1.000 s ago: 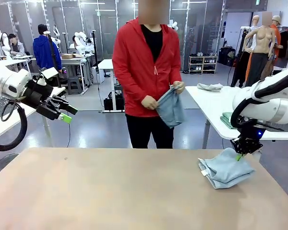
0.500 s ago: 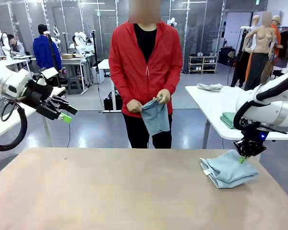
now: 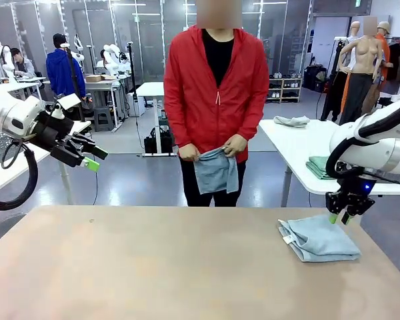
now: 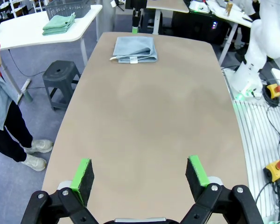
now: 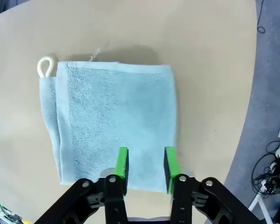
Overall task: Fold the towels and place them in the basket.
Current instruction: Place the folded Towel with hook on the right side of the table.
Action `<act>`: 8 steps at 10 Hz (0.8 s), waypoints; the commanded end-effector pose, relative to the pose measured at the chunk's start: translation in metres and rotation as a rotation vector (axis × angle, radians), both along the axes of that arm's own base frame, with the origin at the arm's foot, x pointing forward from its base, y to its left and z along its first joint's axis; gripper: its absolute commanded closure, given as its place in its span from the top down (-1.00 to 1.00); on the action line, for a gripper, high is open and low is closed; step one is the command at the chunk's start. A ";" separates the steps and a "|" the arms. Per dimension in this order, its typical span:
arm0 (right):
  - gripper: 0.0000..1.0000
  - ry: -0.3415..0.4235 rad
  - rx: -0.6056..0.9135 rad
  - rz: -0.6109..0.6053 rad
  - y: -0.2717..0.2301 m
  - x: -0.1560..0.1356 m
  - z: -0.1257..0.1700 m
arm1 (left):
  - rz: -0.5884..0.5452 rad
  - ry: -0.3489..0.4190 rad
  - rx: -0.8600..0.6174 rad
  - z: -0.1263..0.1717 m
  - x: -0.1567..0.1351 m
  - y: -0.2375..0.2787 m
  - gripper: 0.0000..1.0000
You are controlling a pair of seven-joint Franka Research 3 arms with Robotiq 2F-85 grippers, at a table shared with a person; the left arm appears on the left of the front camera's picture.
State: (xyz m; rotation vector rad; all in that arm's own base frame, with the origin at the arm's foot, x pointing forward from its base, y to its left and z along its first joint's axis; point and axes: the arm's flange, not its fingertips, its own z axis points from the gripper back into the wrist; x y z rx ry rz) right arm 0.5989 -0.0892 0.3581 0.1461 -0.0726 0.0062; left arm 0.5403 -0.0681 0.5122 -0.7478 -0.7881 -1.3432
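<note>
My right gripper [image 3: 341, 216] hangs just above the far right corner of the folded towel [image 3: 318, 238]. Its jaws are slightly parted and hold nothing. In my right wrist view the green pads [image 5: 122, 173] stand over the towel's edge with terry cloth showing between them. A white loop tag [image 5: 45, 66] sticks out at one corner.

The towel lies flat on the right side of the table [image 3: 153, 267], towards the far edge. My left gripper [image 3: 92, 160] is raised off the table's far left, jaws spread wide and empty.

Across the table a person holds a second towel [image 3: 215, 170] at the waist with both hands. The basket [image 4: 67, 6] sits on a white side table to the right, beyond a stack of green cloths [image 4: 58, 22].
</note>
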 end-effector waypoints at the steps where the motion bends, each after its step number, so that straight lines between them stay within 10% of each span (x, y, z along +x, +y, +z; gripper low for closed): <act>1: 0.69 -0.012 -0.009 -0.026 0.014 -0.016 0.024 | 0.006 -0.006 0.003 0.000 0.000 -0.001 1.00; 3: 0.29 -0.070 -0.045 -0.057 0.056 -0.054 0.097 | 0.006 -0.006 0.003 0.000 0.000 -0.001 1.00; 4: 0.70 -0.148 -0.068 -0.053 0.089 -0.087 0.144 | 0.006 -0.006 0.003 0.000 0.000 -0.001 1.00; 8: 0.70 -0.325 -0.095 -0.088 0.183 -0.190 0.256 | 0.006 -0.006 0.003 0.000 0.000 -0.001 1.00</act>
